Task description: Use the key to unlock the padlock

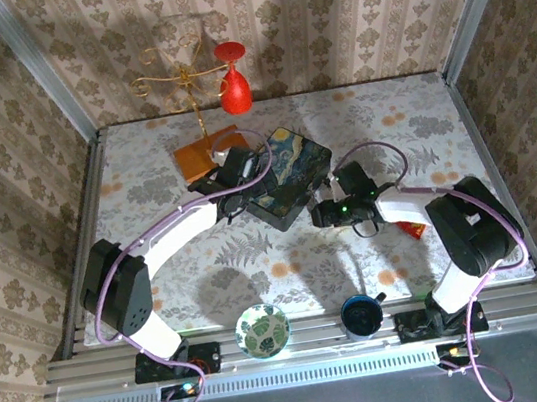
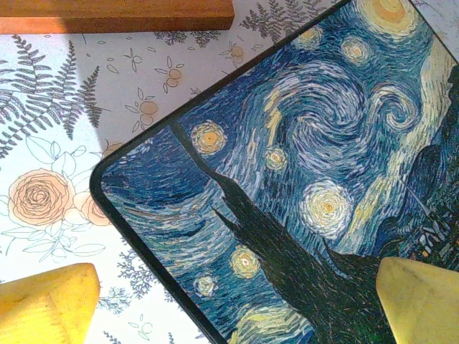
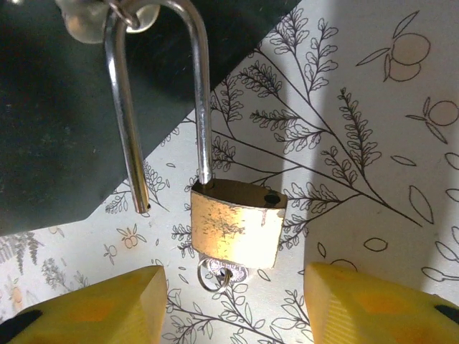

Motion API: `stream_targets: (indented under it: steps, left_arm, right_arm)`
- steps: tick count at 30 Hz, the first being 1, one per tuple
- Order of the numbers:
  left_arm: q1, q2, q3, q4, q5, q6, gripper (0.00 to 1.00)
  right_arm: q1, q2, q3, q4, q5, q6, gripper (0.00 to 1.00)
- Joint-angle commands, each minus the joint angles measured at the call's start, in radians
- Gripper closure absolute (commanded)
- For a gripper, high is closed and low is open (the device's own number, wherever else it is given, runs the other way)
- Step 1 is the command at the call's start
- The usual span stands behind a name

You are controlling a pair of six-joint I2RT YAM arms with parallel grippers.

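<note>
- We find the padlock (image 3: pixel 237 229) hooked through the hasp (image 3: pixel 107 18) on the dark side of the painted box (image 2: pixel 301 179). Its brassy body lies over the flowered table (image 3: pixel 373 143), just off the box's edge.
- The shackle (image 3: pixel 204 93) has one leg seated in the body. The other leg hangs clear of it with its tip bare, so we judge the lock already sprung.
- The key (image 3: pixel 231 271) sits in the near end of the body, with its small ring just beside it.
- The right gripper (image 3: pixel 233 304) is released. Its yellow fingers (image 3: pixel 93 308) stand wide apart, one on each side of the key, touching neither key nor lock.
- The left gripper (image 2: pixel 237 301) is also spread wide and holds nothing, poised over the box lid. We cannot tell whether it presses on the lid.
- To finish well, we would draw the right gripper straight back along the line of the key, with the fingers spread.
- The risk we see is a finger catching the ring. That could swing the body round and push it back onto the free leg.
</note>
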Motion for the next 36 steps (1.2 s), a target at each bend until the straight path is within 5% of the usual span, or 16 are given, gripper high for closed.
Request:
stream_targets:
  steps: [1,21,36]
  left_arm:
    - [-0.002,-0.003,0.019,-0.018,-0.033,0.018,0.00]
    - [-0.052,0.236,0.270,-0.157,-0.313,0.287,0.00]
    - [-0.079,0.281,0.277,-0.226,-0.360,0.302,0.00]
  right_arm:
    - [0.018,0.005,-0.012,0.024,0.082,0.037,0.47]
    - [0.139,0.057,0.008,0.044,0.315,0.016,0.49]
    - [0.173,0.059,-0.004,0.101,0.333,0.055,0.83]
